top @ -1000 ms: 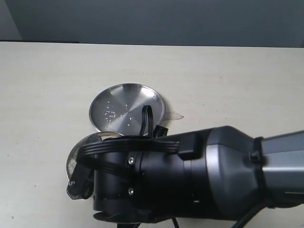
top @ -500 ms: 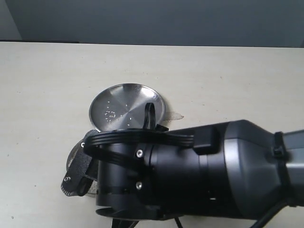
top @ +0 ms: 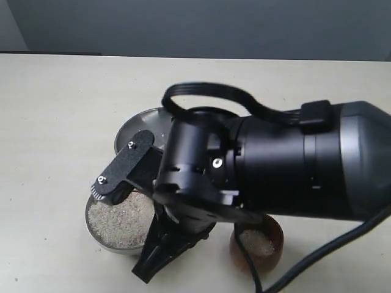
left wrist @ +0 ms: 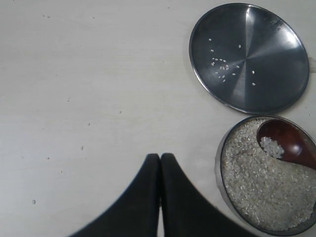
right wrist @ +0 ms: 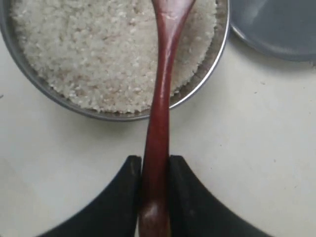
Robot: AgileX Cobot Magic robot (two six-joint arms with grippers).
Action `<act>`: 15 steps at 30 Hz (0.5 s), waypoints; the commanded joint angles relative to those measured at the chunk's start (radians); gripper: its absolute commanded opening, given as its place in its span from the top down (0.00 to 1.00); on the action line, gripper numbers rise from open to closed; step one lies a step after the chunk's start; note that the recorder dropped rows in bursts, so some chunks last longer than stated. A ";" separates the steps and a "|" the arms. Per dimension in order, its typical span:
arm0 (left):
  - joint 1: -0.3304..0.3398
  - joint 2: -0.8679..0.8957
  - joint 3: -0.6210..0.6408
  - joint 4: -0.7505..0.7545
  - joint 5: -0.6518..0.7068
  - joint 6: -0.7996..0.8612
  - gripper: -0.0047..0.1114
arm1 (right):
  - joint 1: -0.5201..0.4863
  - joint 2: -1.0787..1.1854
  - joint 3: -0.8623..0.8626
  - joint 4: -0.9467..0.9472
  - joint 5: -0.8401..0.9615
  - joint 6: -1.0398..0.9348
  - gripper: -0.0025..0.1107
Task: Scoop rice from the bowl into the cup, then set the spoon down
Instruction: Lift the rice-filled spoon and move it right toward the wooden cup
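Entry, right gripper (right wrist: 154,162): we found it clamped on the spoon (right wrist: 160,108) handle. Handle ran straight ahead of the fingers (right wrist: 123,197), scoop end in the rice (right wrist: 94,49), inside the bowl (right wrist: 217,64). The cup (top: 278,238) seemingly stood just beside them; left gripper (left wrist: 159,165) closed, empty, farther off.

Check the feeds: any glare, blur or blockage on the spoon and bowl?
Left wrist view: sharp, even light; streaky glare on the plate, the spoon and rice crisp. Right wrist view: soft overall, the handle blurring most near the right hand. Exterior view: the close arm looms out of focus, hiding much of the bowl; the cup shows.
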 commanded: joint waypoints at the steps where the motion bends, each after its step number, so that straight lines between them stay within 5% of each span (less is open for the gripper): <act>1: 0.002 0.001 -0.006 0.004 -0.007 0.000 0.96 | -0.046 -0.016 -0.003 0.076 -0.004 -0.073 0.98; 15: 0.002 0.001 -0.006 0.004 -0.007 0.000 0.96 | -0.139 -0.042 -0.003 0.287 -0.036 -0.265 0.98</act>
